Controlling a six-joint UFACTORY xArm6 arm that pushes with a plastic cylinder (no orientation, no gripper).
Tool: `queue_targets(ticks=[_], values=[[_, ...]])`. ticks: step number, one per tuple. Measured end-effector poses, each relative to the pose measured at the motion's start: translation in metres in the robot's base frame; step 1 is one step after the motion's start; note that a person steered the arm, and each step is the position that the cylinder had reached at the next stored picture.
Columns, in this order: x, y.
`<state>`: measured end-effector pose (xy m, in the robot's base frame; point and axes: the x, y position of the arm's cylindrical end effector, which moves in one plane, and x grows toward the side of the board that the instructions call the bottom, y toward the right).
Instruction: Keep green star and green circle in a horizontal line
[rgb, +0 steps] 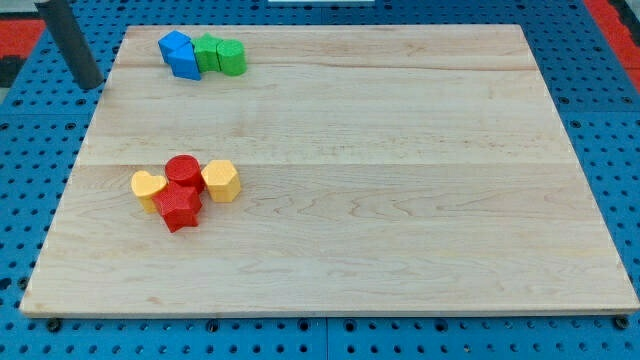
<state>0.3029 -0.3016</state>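
We lose the rod (70, 40) past the view's top edge, and the green blocks (219, 56) press together, shapes too small to separate.

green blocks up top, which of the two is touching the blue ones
The left green block: it sits against the blue blocks. The right green block touches only its green neighbour, on the side away from the blue.

A pale wooden counter (400, 180), made of joined planks, is seen lying on a blue perforated base (20, 230). Red patches (20, 40) are visible at the view's top corners. Even, soft lighting is cast throughout.
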Motion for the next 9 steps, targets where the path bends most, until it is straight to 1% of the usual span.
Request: queue_targets(ticks=[1,2,3,4,5,6,7,8,9], values=[[-0.036,0.026],[-0.051,0.032],[-0.065,0.079],[-0.065,0.132],[-0.052,0.156],[-0.048,0.190],[-0.052,0.170],[-0.071,0.117],[-0.103,0.112]])
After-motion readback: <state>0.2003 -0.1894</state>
